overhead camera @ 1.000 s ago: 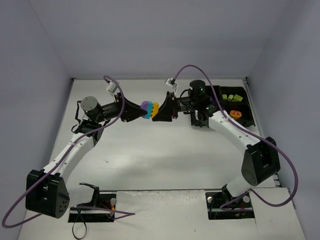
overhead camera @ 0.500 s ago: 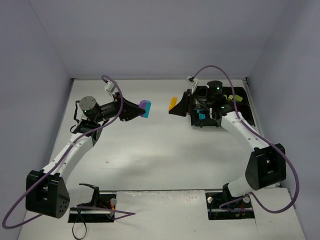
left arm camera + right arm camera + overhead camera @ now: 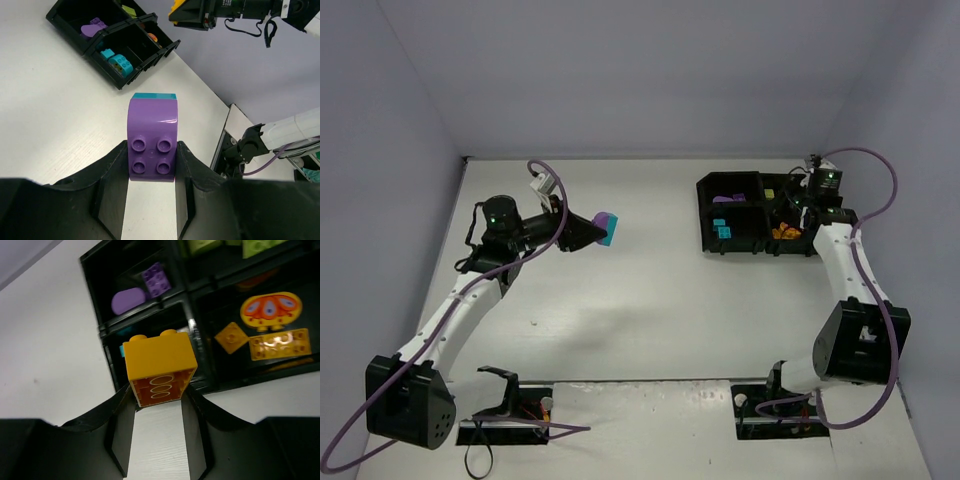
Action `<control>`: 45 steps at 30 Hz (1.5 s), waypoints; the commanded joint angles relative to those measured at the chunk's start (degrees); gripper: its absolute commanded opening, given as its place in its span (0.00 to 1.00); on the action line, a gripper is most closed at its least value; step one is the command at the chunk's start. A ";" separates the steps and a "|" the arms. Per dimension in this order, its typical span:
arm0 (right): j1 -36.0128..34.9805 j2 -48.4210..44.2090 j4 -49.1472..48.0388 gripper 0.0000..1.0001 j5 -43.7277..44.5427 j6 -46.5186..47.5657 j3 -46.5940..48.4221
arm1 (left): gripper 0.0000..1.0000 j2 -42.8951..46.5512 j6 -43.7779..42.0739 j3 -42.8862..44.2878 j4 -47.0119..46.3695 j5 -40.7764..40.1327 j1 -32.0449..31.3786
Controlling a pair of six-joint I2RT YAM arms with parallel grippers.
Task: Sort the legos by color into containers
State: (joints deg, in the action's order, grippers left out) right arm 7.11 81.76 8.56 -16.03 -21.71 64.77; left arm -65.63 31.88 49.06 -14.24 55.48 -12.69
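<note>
My left gripper [image 3: 603,228] is shut on a purple rounded brick [image 3: 152,150] with a cyan brick [image 3: 154,95] stuck to its far end, and holds them above the table, left of centre. My right gripper [image 3: 159,390] is shut on an orange brick [image 3: 159,367] and holds it over the near edge of the black four-compartment tray [image 3: 705,215]. In the tray lie purple bricks [image 3: 157,279], cyan bricks [image 3: 120,62], orange pieces [image 3: 280,344] and lime green bricks [image 3: 260,245], each colour in its own compartment. The right gripper [image 3: 192,10] also shows in the left wrist view.
The tray stands at the far right of the white table [image 3: 640,300], near the right wall. The arm bases and cable slots sit at the near edge. Purple cables loop off both arms.
The grippers, joined at the brick stack a second ago, have pulled apart. The right one carried the orange brick right over the tray. The left one kept the purple and cyan bricks.
</note>
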 commanded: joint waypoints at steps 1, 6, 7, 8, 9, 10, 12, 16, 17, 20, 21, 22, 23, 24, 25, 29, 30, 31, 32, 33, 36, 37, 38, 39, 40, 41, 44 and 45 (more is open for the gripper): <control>2.54 0.24 0.58 0.00 9.26 -3.86 1.93 | 0.00 2.08 -2.96 1.22 -0.26 -1.08 -0.06; 5.62 7.44 0.94 0.05 11.20 -4.65 5.00 | 0.00 2.87 -2.17 0.43 -0.97 -1.08 -0.14; 5.63 8.67 1.02 0.05 11.11 -4.74 5.62 | 0.00 2.87 -2.08 0.42 -0.97 -1.08 -0.14; 6.24 10.95 1.02 0.08 11.02 -4.74 6.32 | 0.00 3.13 -2.08 0.34 -0.88 -1.08 -0.14; 6.51 11.84 0.94 0.09 10.59 -4.83 7.55 | 0.00 3.31 -2.00 0.25 -0.96 -1.08 -0.23; 6.77 12.80 0.94 0.11 9.71 -4.83 8.26 | 0.00 3.49 -2.00 0.07 -0.79 -1.08 -0.23; 6.86 15.18 1.02 0.18 9.53 -4.83 9.66 | 0.00 3.66 -1.91 -0.10 -0.79 -1.08 -0.14; 6.95 16.68 1.02 0.48 8.30 -5.09 11.60 | 0.00 3.49 -1.38 -0.19 -1.31 -0.82 -0.23; 6.95 16.42 1.02 0.56 7.86 -4.92 11.60 | 0.00 3.40 -1.29 -0.19 -1.40 -0.73 -0.32; 6.86 14.85 1.11 0.66 5.24 -4.04 11.43 | 0.00 3.14 -0.59 -0.10 -2.11 -0.55 -0.32; 6.77 14.23 1.11 0.68 4.35 -3.78 11.17 | 0.00 2.87 -0.07 0.07 -2.37 -0.47 -0.32; 6.77 13.52 1.11 0.77 3.73 -3.34 10.99 | 0.00 2.52 0.29 0.16 -2.98 -0.38 -0.32; 6.69 12.21 1.37 0.78 2.60 -3.25 10.38 | 0.00 2.26 0.64 0.42 -3.33 -0.12 -0.41; 6.68 11.59 1.55 0.78 1.45 -2.99 10.11 | 0.00 2.08 1.25 0.60 -3.51 -0.03 -0.49; 6.16 9.84 1.38 0.77 -2.04 -2.55 9.59 | 0.00 1.47 1.69 1.21 -3.86 0.15 -0.50; 0.82 3.86 -4.24 0.75 -15.14 0.88 7.21 | 0.00 0.42 3.19 3.15 -4.56 0.59 -0.67; -0.68 1.41 -7.73 0.75 -18.04 2.19 6.51 | 0.00 0.06 3.71 3.50 -5.00 0.68 -0.67; -2.26 0.43 -9.94 0.75 -23.46 2.55 5.55 | 0.00 -0.55 4.94 4.11 -6.14 1.11 -0.67; -3.67 -0.45 -11.79 0.74 -26.56 2.82 5.10 | 0.00 -0.73 5.56 4.29 -6.85 1.29 -0.76; -6.47 -1.50 -15.38 0.74 -29.81 2.91 4.40 | 0.00 -0.99 6.26 4.47 -7.64 1.38 -0.76; -12.29 -1.69 -19.27 0.75 -39.58 3.17 4.48 | 0.00 -1.70 8.63 4.73 -10.54 1.56 -0.85; -13.78 -1.34 -19.63 0.75 -41.52 3.69 5.18 | 0.00 -1.96 9.60 4.82 -11.76 1.64 -0.93; -15.36 -0.99 -19.81 0.76 -43.89 4.05 5.54 | 0.00 -2.05 10.04 4.91 -12.38 1.56 -1.02; -18.42 -0.38 -20.16 0.76 -44.61 4.40 5.89 | 0.00 -2.22 10.48 4.99 -12.91 1.56 -1.11; -20.02 -0.02 -20.51 0.76 -45.13 4.92 6.24 | 0.00 -2.40 11.27 5.17 -13.79 1.56 -1.20; -21.51 0.50 -21.47 0.77 -46.10 5.36 6.76 | 0.00 -2.49 11.62 5.34 -14.23 1.47 -1.46; -26.18 2.00 -24.97 0.76 -48.12 3.97 7.38 | 0.00 -2.58 12.50 5.61 -15.46 1.21 -1.99; -28.01 2.44 -25.78 0.76 -48.65 3.44 7.56 | 0.00 -2.49 13.12 5.61 -15.90 1.12 -2.08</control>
State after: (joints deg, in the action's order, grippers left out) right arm -18.02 83.33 -8.93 -58.22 -18.02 69.54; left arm -68.77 42.52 50.92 -22.70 55.61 -14.13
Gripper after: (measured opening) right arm 0.763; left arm 0.298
